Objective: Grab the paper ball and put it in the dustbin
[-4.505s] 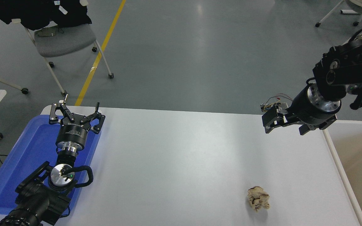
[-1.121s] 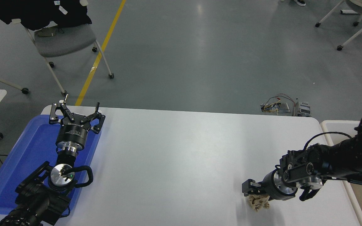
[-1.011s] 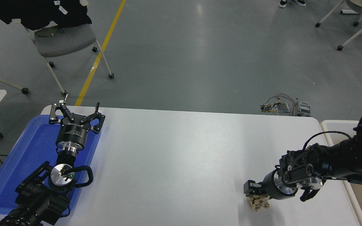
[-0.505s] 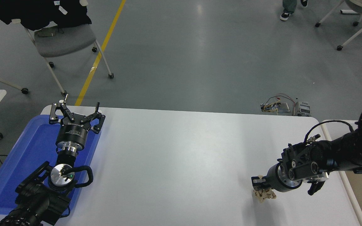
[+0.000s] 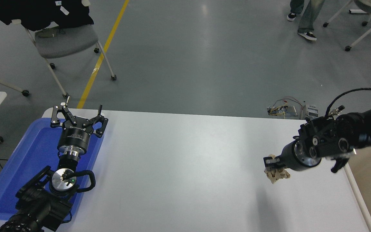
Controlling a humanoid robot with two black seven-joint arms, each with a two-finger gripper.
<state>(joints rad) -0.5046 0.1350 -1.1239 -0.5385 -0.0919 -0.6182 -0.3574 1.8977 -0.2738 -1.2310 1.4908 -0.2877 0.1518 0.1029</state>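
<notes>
on the robot's side of the white table (image 5: 179, 167), largest item first: the table top spans most of the view. the dustbin (image 5: 359, 199) sits against the table's right edge, only its white rim and part of its beige inside showing. a blue tray (image 5: 18, 167) lies at the left edge, with the left gripper (image 5: 77, 117) parked over it, fingers spread apart and holding nothing.

the right gripper (image 5: 274, 166) comes in from the right edge, pointing almost straight down at the table. its fingers are closed onto the paper ball (image 5: 277, 174). the ball hangs at the fingertips, slightly below them in the view, and appears raised off the surface; a faint shadow lies on the table beneath it.

governing relation: the dustbin lies to the right of the held ball, behind the gripper's wrist. the right arm is the nearer one by far. judgement: the carry calls for a rightward swing over the rim before release. the ball is small and held at its upper part, so slippage is possible.
</notes>
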